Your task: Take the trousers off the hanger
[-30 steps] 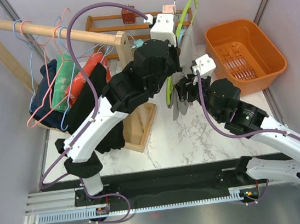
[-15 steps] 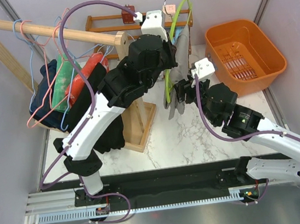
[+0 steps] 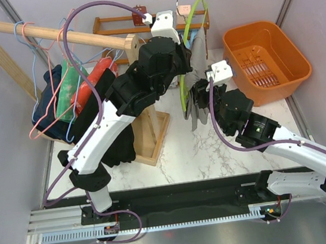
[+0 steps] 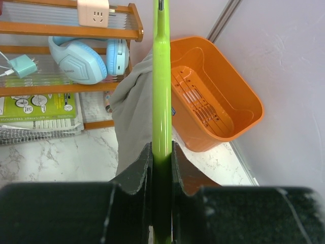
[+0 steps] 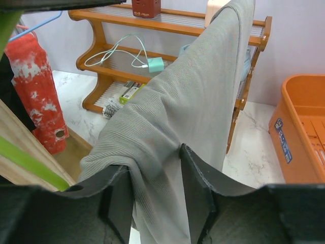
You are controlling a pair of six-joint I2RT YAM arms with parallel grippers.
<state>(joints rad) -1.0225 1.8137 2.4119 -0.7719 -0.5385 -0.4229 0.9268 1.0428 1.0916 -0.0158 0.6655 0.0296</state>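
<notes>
The lime-green hanger (image 3: 195, 8) hangs in the air, held by my left gripper (image 3: 184, 65), which is shut on its stem (image 4: 162, 76). In the left wrist view the left gripper (image 4: 161, 150) clamps the green bar between both fingers. The light grey trousers (image 3: 197, 51) drape over the hanger and hang down. My right gripper (image 3: 199, 100) is at their lower part. In the right wrist view the right gripper (image 5: 157, 157) is closing on a bunched fold of the trousers (image 5: 193, 96). The hanger's green arm (image 5: 25, 157) shows at the lower left.
An orange basket (image 3: 269, 60) sits at the right. A wooden shelf rack (image 3: 115, 27) with headphones (image 4: 84, 58) stands at the back. A wooden clothes rail (image 3: 49, 36) at the left carries pink and blue wire hangers, a red garment (image 3: 89, 83) and a black one (image 3: 98, 106).
My left arm has barely moved the hanger and trousers. My right arm has barely moved, staying at the trousers' lower part.
</notes>
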